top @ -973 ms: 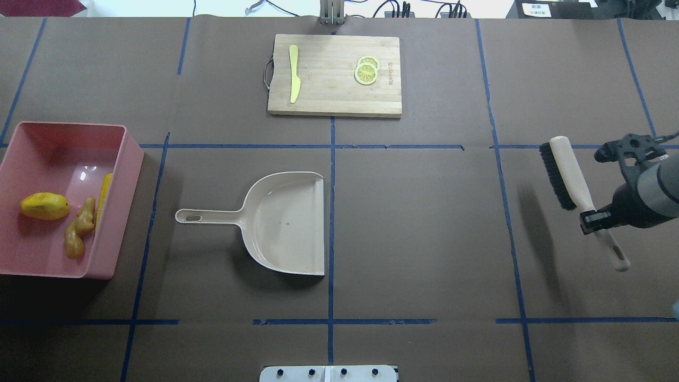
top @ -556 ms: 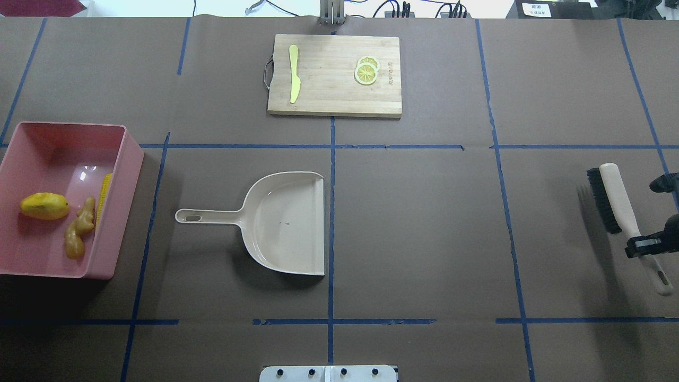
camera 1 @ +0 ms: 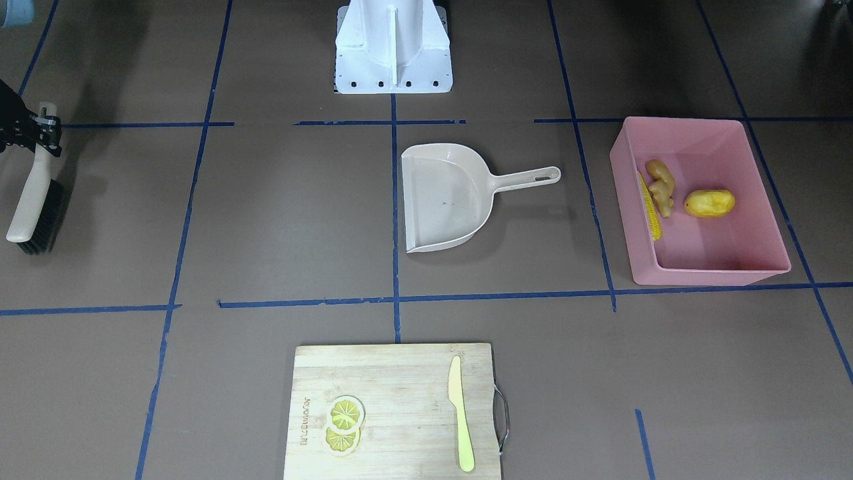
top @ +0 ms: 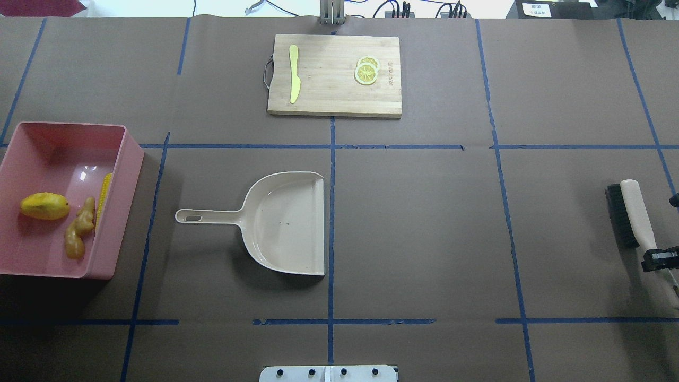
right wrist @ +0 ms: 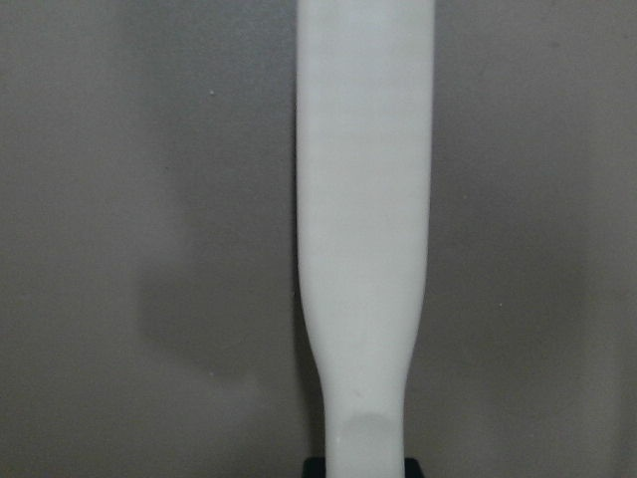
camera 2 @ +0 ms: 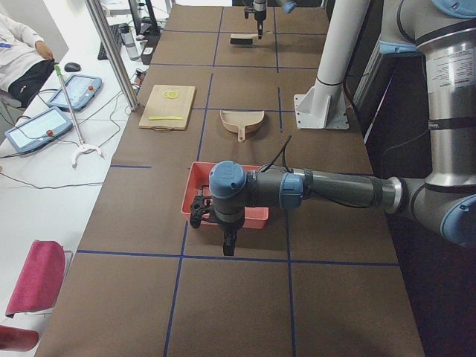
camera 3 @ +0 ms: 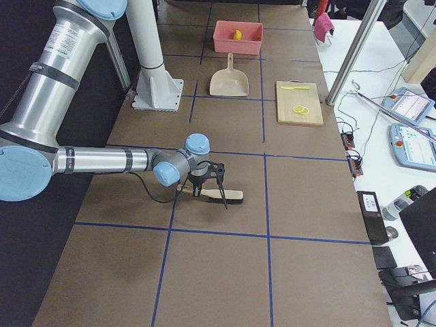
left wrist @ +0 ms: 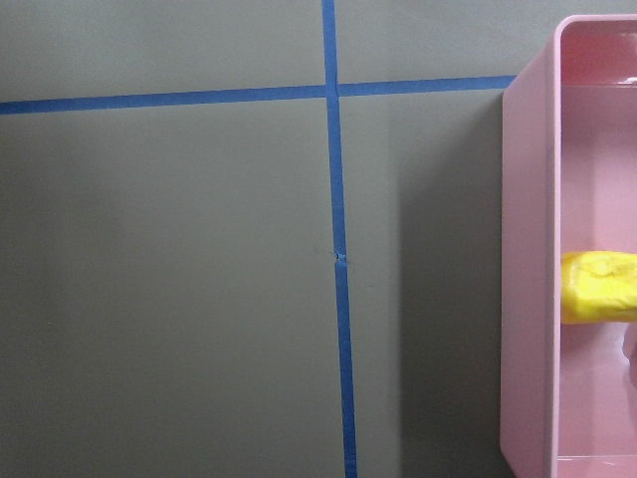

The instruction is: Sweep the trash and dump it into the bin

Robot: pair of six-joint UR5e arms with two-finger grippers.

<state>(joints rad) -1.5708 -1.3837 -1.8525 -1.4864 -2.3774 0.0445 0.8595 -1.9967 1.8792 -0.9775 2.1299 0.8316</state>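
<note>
The pink bin [top: 131,155] stands at the table's left; it also shows in the front view [camera 1: 723,275]. In it lie the yellow potato-like lump [top: 45,206], the ginger root [top: 78,235] and the corn cob [top: 104,193]. The beige dustpan [top: 286,223] lies empty mid-table. My right gripper [top: 658,260] is shut on the handle of the black-bristled brush [top: 631,215] at the far right edge, low over the table. My left gripper [camera 2: 202,214] shows only in the exterior left view, beside the bin; I cannot tell its state.
A wooden cutting board [top: 334,90] at the back holds a pale yellow knife [top: 293,74] and lemon slices [top: 366,70]. The robot base [camera 1: 393,47] stands at the near edge. Blue tape lines cross the brown table cover.
My right gripper has carried the brush right and back toward the robot, nearly out of the overhead view, and lower over the table. Bin, trash and dustpan have not moved.
</note>
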